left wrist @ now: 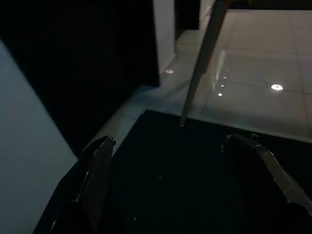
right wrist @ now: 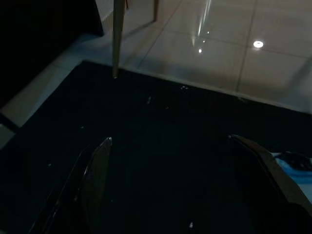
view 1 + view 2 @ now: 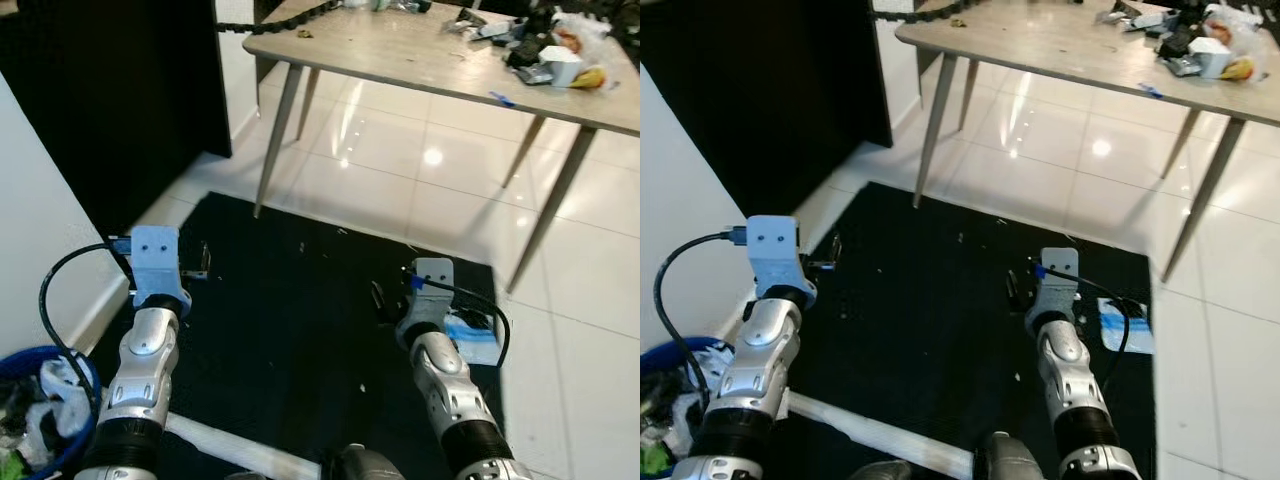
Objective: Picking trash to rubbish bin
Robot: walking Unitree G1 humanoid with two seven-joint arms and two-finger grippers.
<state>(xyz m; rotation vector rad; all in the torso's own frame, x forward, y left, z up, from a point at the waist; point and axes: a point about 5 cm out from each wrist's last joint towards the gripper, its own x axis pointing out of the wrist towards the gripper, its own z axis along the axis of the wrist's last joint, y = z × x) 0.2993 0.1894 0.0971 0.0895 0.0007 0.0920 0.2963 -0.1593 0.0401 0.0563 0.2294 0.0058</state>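
Holding nothing, the left gripper (image 1: 170, 161) and right gripper (image 2: 170, 165) hover with fingers apart over the black mat (image 3: 300, 330). The rubbish bin (image 3: 45, 410) beside the mat's left edge already holds scraps; a blue-white wrapper (image 3: 475, 335) at the mat's right edge remains, probably the next pick.

White tile floor (image 3: 400, 150) — black mat (image 3: 300, 330), blue-white wrapper (image 3: 475, 335) on it.
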